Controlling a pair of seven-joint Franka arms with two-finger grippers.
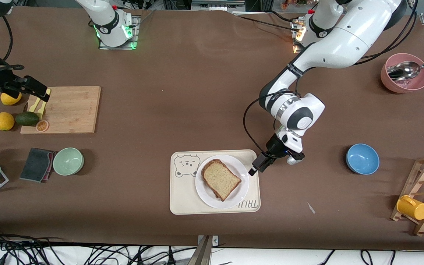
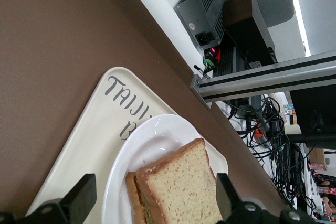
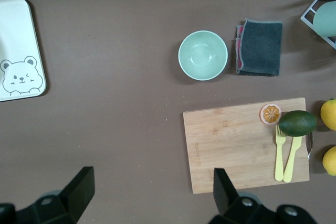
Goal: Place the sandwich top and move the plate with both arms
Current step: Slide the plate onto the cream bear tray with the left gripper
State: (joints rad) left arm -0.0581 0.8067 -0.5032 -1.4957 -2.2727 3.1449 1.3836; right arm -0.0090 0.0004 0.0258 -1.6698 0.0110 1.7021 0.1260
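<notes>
The sandwich top [image 1: 221, 179], a speckled tan slice with a brown crust, lies flat on a second slice on the white plate [image 1: 240, 166]. The plate sits on the cream bear tray [image 1: 182, 200]. My left gripper [image 1: 258, 166] hangs open over the tray's rim, beside the plate's edge toward the left arm's end. In the left wrist view its gripper [image 2: 153, 195] straddles the sandwich top [image 2: 184, 187] from above without touching; the lower slice [image 2: 131, 195] peeks out on the plate [image 2: 152, 137]. My right gripper [image 1: 39, 92] waits open over the cutting board's end, holding nothing [image 3: 152, 184].
A wooden cutting board [image 1: 64, 109] carries yellow forks, an orange slice and an avocado, with two yellow fruits beside it. A green bowl [image 1: 68, 161] and grey cloth [image 1: 37, 159] lie nearer the camera. A blue bowl [image 1: 362, 158], pink bowl with spoon [image 1: 405, 73] and cup rack [image 1: 423, 200] stand toward the left arm's end.
</notes>
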